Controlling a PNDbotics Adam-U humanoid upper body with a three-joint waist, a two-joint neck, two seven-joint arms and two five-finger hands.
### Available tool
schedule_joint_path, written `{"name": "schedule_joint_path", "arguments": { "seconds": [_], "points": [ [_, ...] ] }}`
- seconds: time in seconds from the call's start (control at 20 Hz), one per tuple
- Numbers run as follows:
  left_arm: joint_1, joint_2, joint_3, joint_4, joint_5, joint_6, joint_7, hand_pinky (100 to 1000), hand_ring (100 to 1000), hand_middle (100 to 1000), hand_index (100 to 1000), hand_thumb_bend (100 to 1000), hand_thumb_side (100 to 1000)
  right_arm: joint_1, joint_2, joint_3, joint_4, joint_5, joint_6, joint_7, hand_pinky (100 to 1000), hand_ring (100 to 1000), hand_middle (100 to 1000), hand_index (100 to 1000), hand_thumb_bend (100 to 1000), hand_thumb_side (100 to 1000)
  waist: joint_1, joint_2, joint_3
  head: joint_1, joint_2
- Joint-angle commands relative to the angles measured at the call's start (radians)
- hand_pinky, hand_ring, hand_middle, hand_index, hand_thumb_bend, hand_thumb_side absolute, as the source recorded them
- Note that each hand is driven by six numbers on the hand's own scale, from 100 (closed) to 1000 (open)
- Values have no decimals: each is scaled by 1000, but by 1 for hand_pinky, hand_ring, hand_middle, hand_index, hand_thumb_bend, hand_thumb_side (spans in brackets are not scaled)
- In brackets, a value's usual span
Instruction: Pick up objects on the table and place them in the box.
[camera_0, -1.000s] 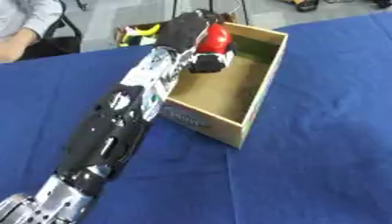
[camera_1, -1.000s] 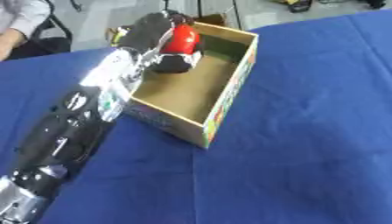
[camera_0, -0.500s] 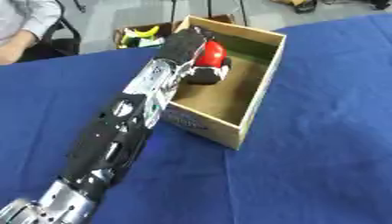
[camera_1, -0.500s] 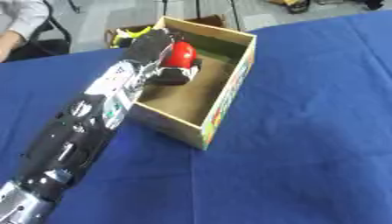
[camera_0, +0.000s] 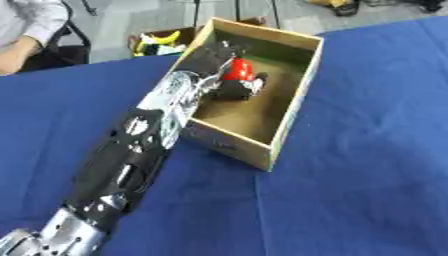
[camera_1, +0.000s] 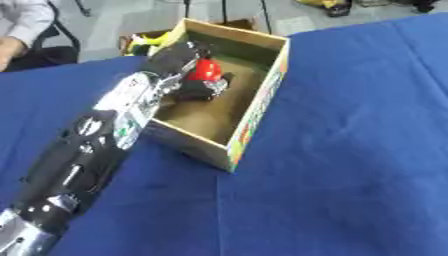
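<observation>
My left arm reaches from the lower left up into an open cardboard box (camera_0: 289, 117) on the blue table. My left hand (camera_0: 226, 86) is inside the box, its fingers curled round a round red object (camera_0: 237, 71), low near the box floor at the far left part. The box is long and lies askew, its near corner pointing toward me. My right hand shows in neither view.
Blue cloth (camera_0: 367, 150) covers the table. Beyond the table's far edge sits a small crate with yellow and green things (camera_0: 157, 42). A seated person's sleeve (camera_0: 26, 25) shows at the upper left, away from the box.
The left hand with the red object has sunk lower into the box. The camera has also shifted, so the whole scene sits further left in the picture.
</observation>
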Motion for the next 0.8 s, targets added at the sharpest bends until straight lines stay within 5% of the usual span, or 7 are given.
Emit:
{"name": "schedule_joint_path", "arguments": {
  "seconds": [0.05, 0.5, 0.8],
  "points": [
    [-1, 31, 13, -46, 6, 15, 14, 714, 840, 748, 942, 623, 1000, -1, -8, -4, -15, -3, -1, 0, 788, 836, 761, 772, 100, 1000, -14, -23, 5, -4, 6],
    [11, 86, 34, -350, 218, 55, 268, 589, 744, 663, 910, 515, 1000, 21, -10, -10, -15, -8, 4, -5, 788, 835, 760, 773, 100, 1000, -27, -59, 44, -13, 27],
    [51, 125, 55, -566, 460, 100, 322, 495, 658, 594, 895, 503, 1000, 37, -13, -15, -15, -16, 8, -10, 787, 835, 760, 773, 100, 1000, -34, -94, 75, -24, 51]
  ]
}}
